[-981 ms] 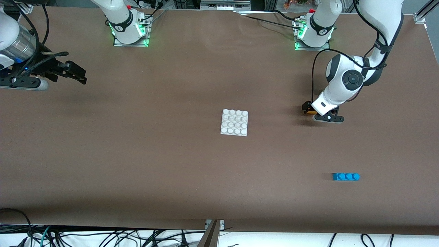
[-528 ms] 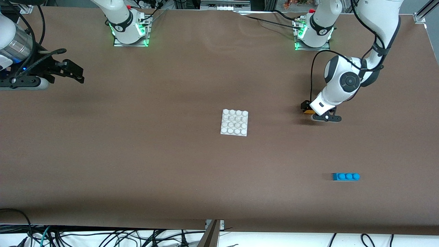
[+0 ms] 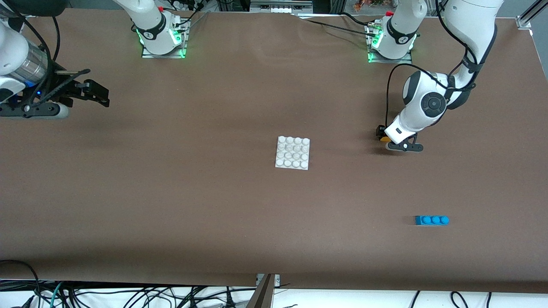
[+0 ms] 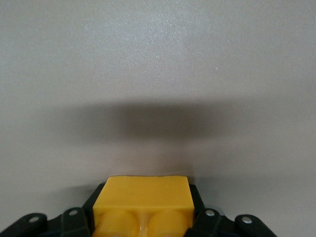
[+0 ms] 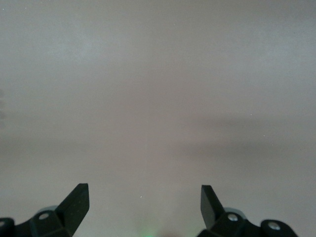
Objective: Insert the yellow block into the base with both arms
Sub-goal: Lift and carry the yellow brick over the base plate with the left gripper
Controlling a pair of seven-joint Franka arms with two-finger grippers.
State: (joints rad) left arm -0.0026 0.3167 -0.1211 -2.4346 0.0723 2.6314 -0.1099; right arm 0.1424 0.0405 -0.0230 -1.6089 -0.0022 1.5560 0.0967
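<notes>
Two stages can be judged from the front view: the pickup looks under way, the insertion not begun; the left arm's black two-finger gripper (image 3: 388,140) is down at the brown table (image 3: 171,192) toward the left arm's end, clenched on the small orange-yellow plastic brick (image 3: 385,138), of which only a sliver shows; the flat square white studded base plate (image 3: 293,152) lies mid-table with no brick on it, well apart from that gripper; a longer blue three-stud brick (image 3: 431,220) lies nearer the camera, untouched; the right arm's black gripper (image 3: 92,91) waits over the table's edge at the right arm's end.

Left wrist view: the yellow block (image 4: 142,200) sits clamped between the black fingers (image 4: 207,219), its two studs showing.

Right wrist view: the right gripper (image 5: 143,203) is spread wide, holding nothing, bare table below.

Lifting, carrying to the base and pressing in with both arms all appear left to do.
</notes>
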